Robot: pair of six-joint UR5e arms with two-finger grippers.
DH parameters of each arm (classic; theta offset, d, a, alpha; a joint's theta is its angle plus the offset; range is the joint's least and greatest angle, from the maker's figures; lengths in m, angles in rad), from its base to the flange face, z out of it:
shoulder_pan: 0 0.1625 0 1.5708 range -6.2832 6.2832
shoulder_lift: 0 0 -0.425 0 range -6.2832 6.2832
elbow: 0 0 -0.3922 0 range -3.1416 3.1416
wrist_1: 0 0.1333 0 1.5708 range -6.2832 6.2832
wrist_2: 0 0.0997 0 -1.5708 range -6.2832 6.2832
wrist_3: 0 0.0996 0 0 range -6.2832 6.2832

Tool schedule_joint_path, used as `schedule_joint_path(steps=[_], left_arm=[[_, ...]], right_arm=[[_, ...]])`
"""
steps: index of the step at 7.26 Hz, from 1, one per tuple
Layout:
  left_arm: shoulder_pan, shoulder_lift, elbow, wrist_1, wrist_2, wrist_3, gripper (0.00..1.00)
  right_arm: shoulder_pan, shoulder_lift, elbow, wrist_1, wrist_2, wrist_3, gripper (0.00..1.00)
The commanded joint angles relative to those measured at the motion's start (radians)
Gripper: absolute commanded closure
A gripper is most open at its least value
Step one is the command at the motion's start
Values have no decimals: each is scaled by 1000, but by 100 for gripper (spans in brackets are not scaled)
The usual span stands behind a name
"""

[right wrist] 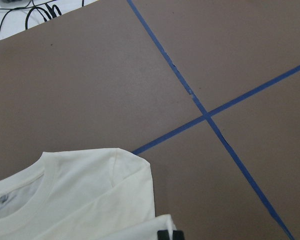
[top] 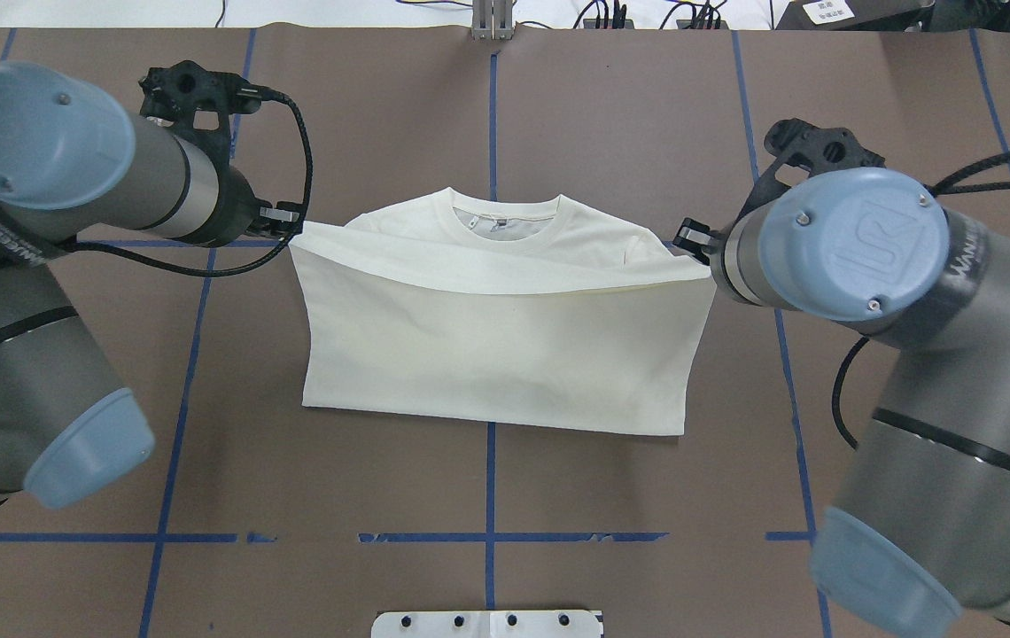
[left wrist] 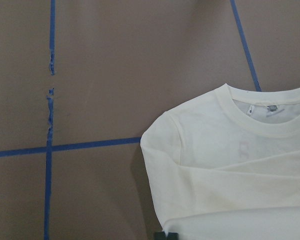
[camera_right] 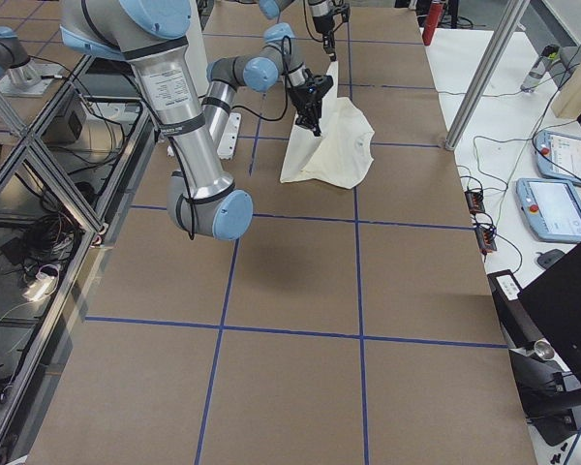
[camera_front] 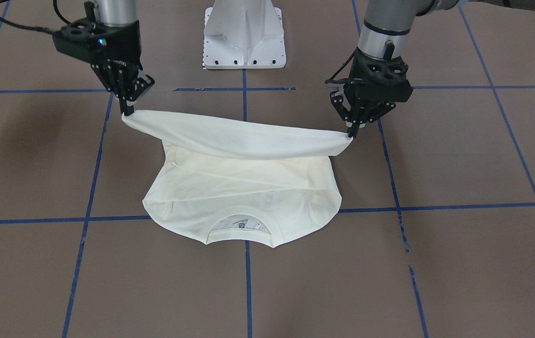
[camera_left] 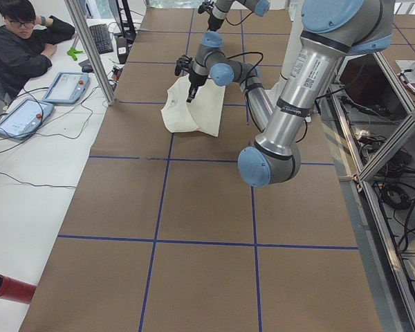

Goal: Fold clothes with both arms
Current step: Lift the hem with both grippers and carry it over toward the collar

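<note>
In the front view the shirt (camera_front: 244,197) lies mid-frame on the brown table (camera_front: 460,263), with its collar nearest, at lower centre. Just behind the collar, the sleeves look already tucked across the body. Farther up, the hem hangs lifted in a band between the two grippers. The right gripper (camera_front: 127,111) is at upper left and the left gripper (camera_front: 352,134) at upper right, each pinched tight on a hem corner. I judge the halving fold to be half done, since the hem is not yet laid down near the collar. No container shows.
</note>
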Motion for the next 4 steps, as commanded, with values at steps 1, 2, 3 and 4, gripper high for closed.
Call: schedule_joint_path(steps=[1, 2, 3, 4], left_arm=[[-12, -89, 271, -185, 8, 1, 100], [-15, -109, 371, -274, 9, 2, 100], [-14, -135, 469, -332, 10, 1, 100], [-11, -138, 538, -395, 42, 4, 100]], right_arm=[[80, 32, -306, 244, 28, -84, 100], [93, 43, -415, 341, 28, -95, 100], [96, 79, -543, 444, 27, -100, 100], [95, 115, -640, 518, 27, -99, 100]])
